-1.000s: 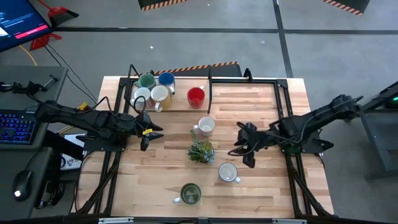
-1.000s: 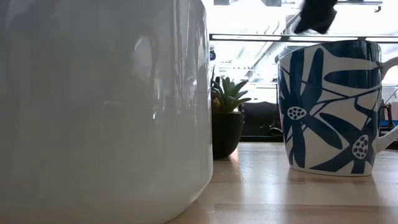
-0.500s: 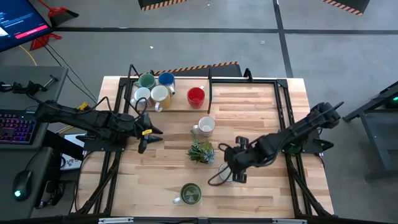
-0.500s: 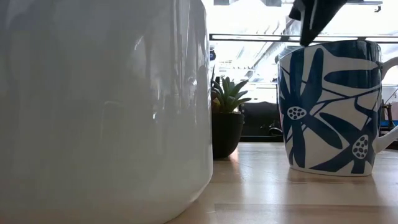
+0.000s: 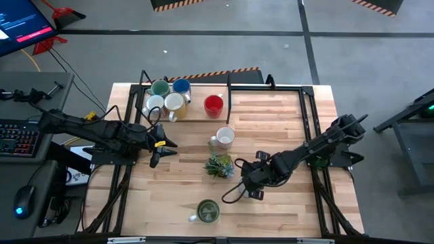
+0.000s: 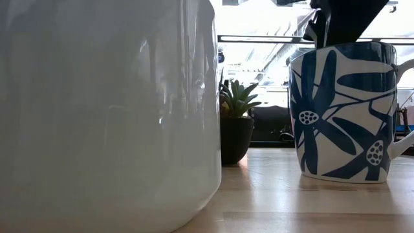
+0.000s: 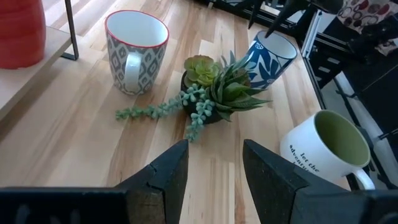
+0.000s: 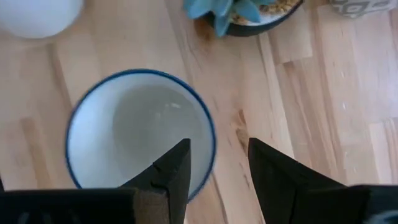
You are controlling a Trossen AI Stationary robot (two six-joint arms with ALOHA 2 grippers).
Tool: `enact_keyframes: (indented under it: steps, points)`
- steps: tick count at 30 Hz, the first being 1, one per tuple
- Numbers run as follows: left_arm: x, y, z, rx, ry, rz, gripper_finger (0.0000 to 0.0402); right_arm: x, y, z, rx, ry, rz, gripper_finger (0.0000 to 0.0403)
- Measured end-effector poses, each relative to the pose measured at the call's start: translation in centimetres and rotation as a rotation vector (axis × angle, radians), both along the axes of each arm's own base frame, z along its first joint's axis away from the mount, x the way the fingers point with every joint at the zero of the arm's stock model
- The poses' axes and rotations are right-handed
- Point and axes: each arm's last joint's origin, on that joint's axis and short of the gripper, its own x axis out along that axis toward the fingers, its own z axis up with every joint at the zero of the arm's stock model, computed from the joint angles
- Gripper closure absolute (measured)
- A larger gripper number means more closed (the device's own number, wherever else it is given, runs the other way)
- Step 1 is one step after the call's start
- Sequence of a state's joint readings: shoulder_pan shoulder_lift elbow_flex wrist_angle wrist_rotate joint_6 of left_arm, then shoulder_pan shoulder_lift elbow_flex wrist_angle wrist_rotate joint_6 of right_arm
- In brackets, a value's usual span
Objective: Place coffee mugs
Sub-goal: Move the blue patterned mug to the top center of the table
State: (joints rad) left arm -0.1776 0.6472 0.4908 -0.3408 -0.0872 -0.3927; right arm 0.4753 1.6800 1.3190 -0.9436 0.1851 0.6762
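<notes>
A blue-and-white floral mug stands upright on the table near the plant. My right gripper hovers open at its rim, one finger over the inside and one outside the wall. In the high view that gripper hides the mug. A white mug with an olive inside stands near the near edge. A grey-patterned mug stands mid-table. Red, teal, blue, white and cream mugs sit on a far-left shelf. My left gripper waits open at the table's left.
A small spiky green plant in a dark pot stands between the patterned mug and the floral mug, close to my right gripper. Black frame rails run along the table's sides. Bare wood lies on the far right.
My right gripper has moved toward the table's left and near edge and come down over the floral mug, ending with its fingers at the rim. The mugs and my left arm have stayed where they were.
</notes>
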Motion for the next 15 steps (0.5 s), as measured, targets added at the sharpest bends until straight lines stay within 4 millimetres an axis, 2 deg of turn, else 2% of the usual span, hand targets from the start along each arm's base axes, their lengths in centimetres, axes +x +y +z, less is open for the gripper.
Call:
enact_keyframes:
  steps: [15]
  points:
    - [0.0,0.0,0.0,0.002,0.002,-0.001,0.0259,1.6,0.2,-2.7,-0.042,0.03,-0.023,0.0265]
